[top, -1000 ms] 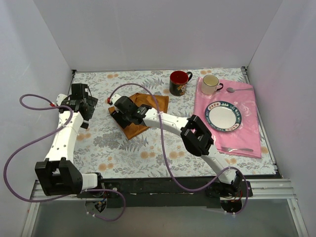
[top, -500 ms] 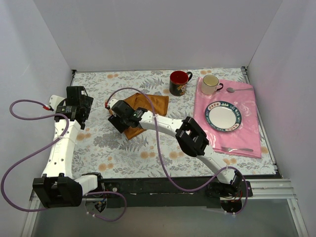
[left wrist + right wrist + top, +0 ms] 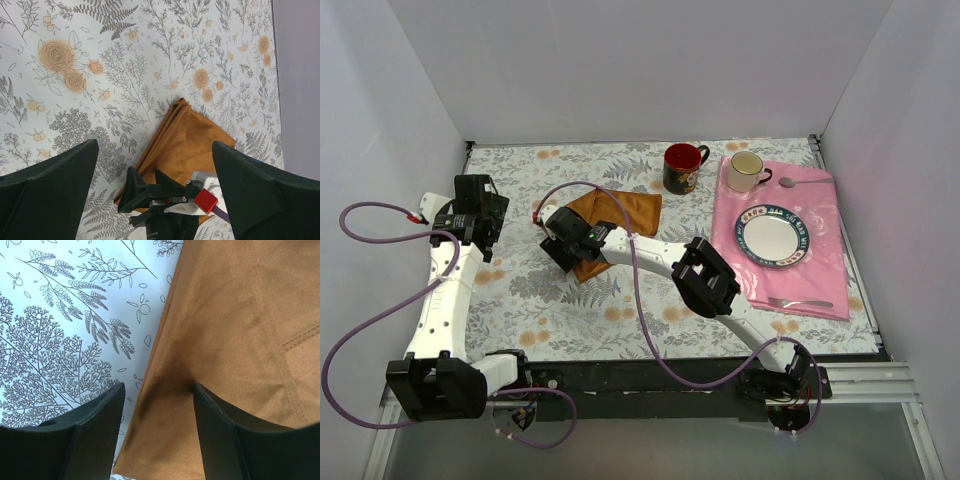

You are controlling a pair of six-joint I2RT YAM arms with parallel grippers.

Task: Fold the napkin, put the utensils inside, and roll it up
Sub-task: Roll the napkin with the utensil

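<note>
The napkin (image 3: 620, 208) lies on the floral table cover (image 3: 520, 165), left of the red mug (image 3: 682, 168), its near edge showing layers. The right gripper (image 3: 159, 390) sits low over its left edge, fingers parted astride the hem, clamping nothing; the left gripper (image 3: 470, 212) hangs wide open and empty, well to the left; a fork (image 3: 800, 302) rests far right on the pink cloth (image 3: 825, 265) — apart from the napkin.

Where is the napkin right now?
In the top view the napkin lies left of centre on the floral tablecloth, just near-left of the red mug, with the right gripper over its near-left edge.
</note>
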